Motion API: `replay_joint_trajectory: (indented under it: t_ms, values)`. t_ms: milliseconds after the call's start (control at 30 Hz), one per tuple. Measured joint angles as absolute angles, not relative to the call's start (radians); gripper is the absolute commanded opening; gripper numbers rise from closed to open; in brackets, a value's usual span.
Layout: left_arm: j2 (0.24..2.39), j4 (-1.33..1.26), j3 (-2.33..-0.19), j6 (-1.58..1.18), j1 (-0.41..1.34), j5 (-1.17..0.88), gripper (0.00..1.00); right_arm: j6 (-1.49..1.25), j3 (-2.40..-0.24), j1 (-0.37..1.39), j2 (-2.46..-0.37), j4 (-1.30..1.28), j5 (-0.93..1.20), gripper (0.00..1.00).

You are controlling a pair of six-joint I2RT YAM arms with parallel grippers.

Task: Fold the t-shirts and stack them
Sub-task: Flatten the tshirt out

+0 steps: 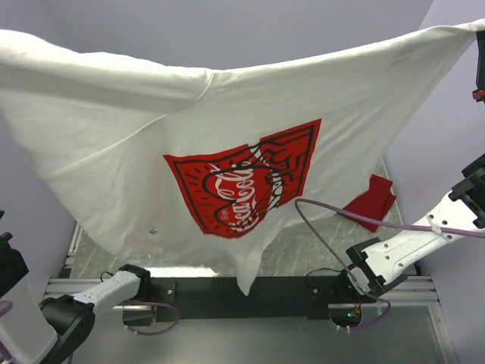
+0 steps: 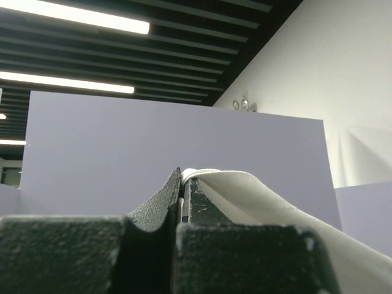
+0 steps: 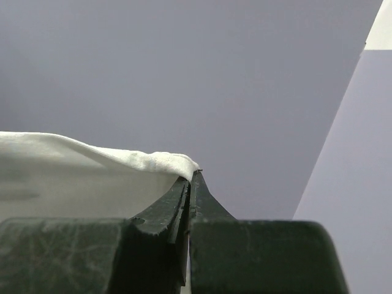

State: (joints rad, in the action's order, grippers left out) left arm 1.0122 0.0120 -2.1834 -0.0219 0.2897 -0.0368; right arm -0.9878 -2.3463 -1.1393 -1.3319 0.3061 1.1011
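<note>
The white t-shirt (image 1: pixel 227 114) hangs spread wide in the air across the top view, its red Coca-Cola print (image 1: pixel 246 182) facing the camera and tilted. Its lower tip hangs near the arm bases. My left gripper (image 2: pixel 182 177) is shut on one corner of the white cloth (image 2: pixel 257 196), raised high; it is off the left edge of the top view. My right gripper (image 3: pixel 191 179) is shut on the other corner (image 3: pixel 122 159), high at the top view's right edge (image 1: pixel 480 53). The plain red t-shirt (image 1: pixel 371 199) lies flat on the table at the right, partly hidden behind the white one.
Purple walls (image 1: pixel 227 30) enclose the table at the back and sides. The glossy tabletop (image 1: pixel 303 243) shows below the hanging shirt. A black rail (image 1: pixel 242 292) with the arm bases runs along the near edge. A pinkish cable (image 1: pixel 326 227) loops from the right arm.
</note>
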Motion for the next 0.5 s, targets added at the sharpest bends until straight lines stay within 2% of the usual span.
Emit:
replay_joint_trajectory:
  t_ms: [233, 400, 500]
  values:
    - [1.119, 0.004, -2.125, 0.038, 0.329, 0.027, 0.01, -0.891, -2.105, -1.065, -1.203, 0.301, 1.108, 0.00]
    - [1.205, -0.017, -1.898, 0.041, 0.311, 0.045, 0.01, -0.484, -1.889, -0.764, -1.090, 0.008, 1.053, 0.00]
    - [1.254, -0.031, -1.716, 0.010, 0.268, 0.019, 0.01, -0.262, -1.668, -0.624, -1.037, -0.110, 0.981, 0.00]
